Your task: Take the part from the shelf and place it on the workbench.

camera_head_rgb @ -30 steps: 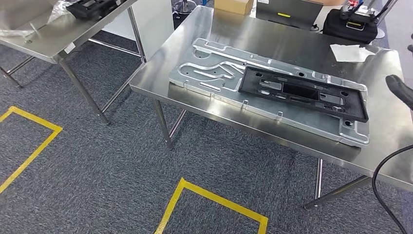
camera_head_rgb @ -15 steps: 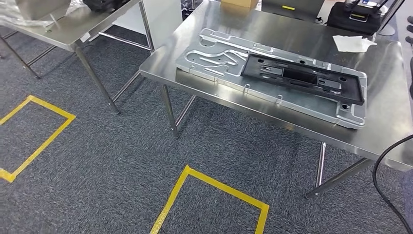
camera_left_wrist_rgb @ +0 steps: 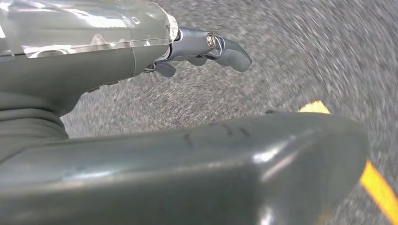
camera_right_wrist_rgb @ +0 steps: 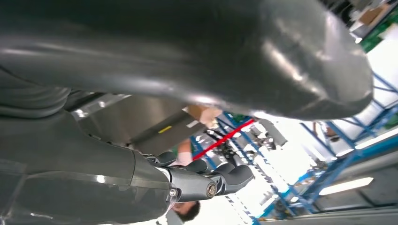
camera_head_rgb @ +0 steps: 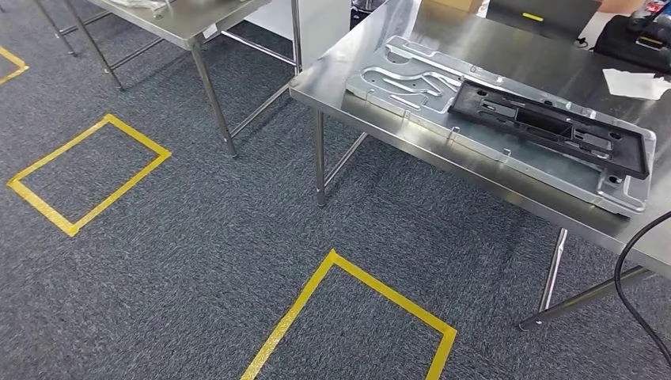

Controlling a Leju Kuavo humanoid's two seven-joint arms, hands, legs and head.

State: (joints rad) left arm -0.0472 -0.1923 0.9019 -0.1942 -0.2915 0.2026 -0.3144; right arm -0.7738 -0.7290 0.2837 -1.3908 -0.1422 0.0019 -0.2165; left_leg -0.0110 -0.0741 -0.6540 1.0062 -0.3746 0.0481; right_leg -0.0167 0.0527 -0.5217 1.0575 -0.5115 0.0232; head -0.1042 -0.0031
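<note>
Black plastic, the part (camera_head_rgb: 554,127) lies flat on a machined aluminium plate (camera_head_rgb: 411,87) atop the steel workbench (camera_head_rgb: 475,170). You should judge it rigid, light and thin; take it by a long edge. Your left hand (camera_left_wrist_rgb: 202,49) and right hand (camera_right_wrist_rgb: 206,180) hold nothing, fingers loosely apart. The shelf is out of frame, and the left wrist view is motion-blurred.

A shiny steel surface (camera_head_rgb: 396,95) holds a big silver metal plate (camera_head_rgb: 443,111). A flat black plastic frame (camera_head_rgb: 554,127) lies on the plate.
</note>
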